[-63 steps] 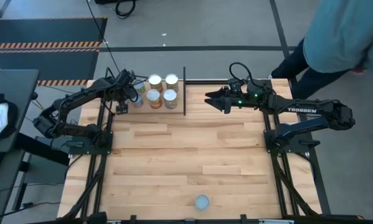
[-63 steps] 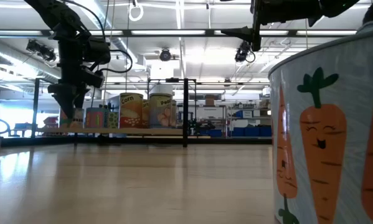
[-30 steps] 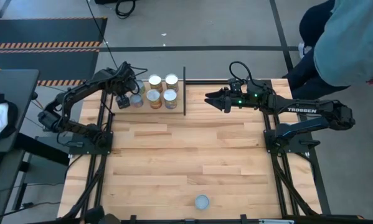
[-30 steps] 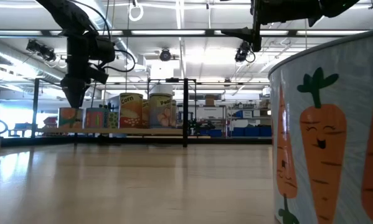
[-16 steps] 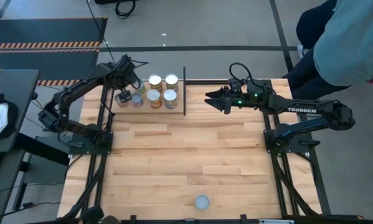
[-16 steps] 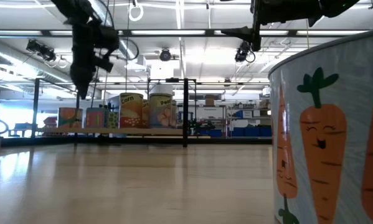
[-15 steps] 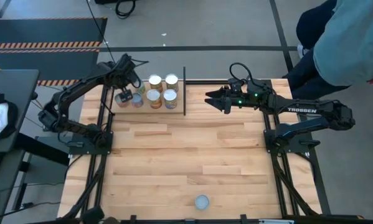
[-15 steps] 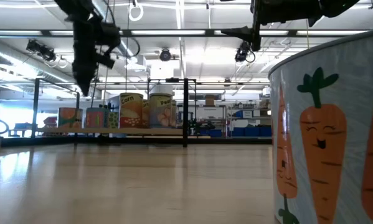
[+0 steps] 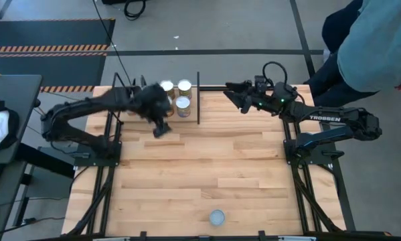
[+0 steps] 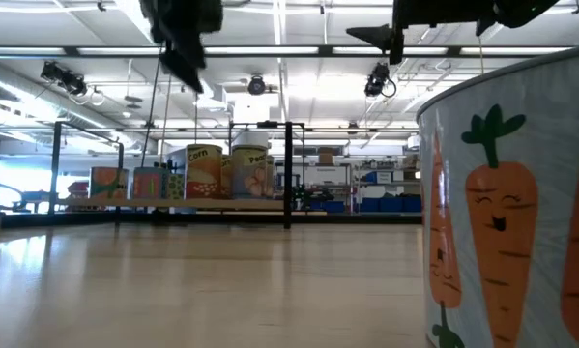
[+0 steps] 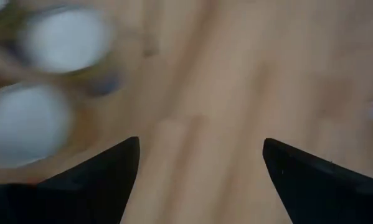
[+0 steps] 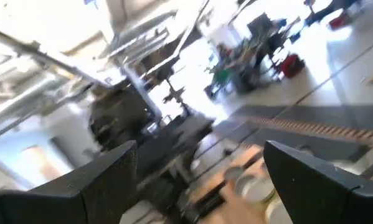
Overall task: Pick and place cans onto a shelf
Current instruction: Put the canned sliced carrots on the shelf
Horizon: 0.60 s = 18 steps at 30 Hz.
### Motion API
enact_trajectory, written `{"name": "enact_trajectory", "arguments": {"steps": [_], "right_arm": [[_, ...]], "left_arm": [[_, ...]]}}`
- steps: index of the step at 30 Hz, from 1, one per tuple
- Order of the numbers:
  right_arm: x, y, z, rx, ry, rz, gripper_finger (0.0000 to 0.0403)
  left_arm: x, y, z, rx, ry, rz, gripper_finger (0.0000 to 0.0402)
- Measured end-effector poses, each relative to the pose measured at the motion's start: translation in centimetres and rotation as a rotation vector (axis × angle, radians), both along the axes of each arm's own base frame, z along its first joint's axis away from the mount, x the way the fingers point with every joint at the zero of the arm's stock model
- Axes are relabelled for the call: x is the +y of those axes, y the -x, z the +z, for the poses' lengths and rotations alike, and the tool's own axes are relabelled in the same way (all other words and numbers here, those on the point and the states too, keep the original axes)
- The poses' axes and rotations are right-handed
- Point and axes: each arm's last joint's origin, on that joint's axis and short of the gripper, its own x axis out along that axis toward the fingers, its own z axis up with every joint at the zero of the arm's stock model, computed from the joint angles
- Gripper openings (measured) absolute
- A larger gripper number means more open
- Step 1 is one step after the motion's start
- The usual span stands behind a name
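**Wooden shelf loaded at the far edge, one tin alone near the front**

Wood fills my left wrist view, and my two dark left fingers point(image 11: 93, 180) stand wide apart with nothing between them. My left gripper point(image 9: 161, 129) hangs over the tabletop point(image 9: 207, 167) just off the shelf point(image 9: 187, 114), at about 7 o'clock from the cluster of cans point(image 9: 175, 97) standing on it. Seen from above, silver tops show there, packed close together, my left arm hiding part of the group. From table height the labels read as corn point(image 10: 204, 170) and other vegetables, all upright in a row on the board, beside a black upright post point(image 10: 288, 174).

My right gripper point(image 9: 232, 89) is held high at about 3 o'clock from the shelf, beyond the post, fingers spread wide and holding nothing.

One more can, silver-topped point(image 9: 217, 217), stands alone at the table's 6 o'clock edge, well apart from everything; its carrot label point(image 10: 502, 222) looms close to the low camera.

A person in a teal top point(image 9: 381, 40) stands off the table's far right corner.
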Motion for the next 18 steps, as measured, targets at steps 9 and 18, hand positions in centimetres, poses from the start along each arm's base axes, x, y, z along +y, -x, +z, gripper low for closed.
{"name": "enact_trajectory", "arguments": {"steps": [9, 18], "right_arm": [[3.0, -0.8, -1.5, 0.166, 0.1, 0.435, 0.0357], [13.9, 0.0, -5.1, 0.539, 0.299, 0.629, 0.0349]], "left_arm": [[-12.8, -3.5, 1.3, -0.254, 0.134, -0.172, 0.0345], [-23.4, -4.8, -3.0, -0.207, 0.096, -0.247, 0.0345]]}}
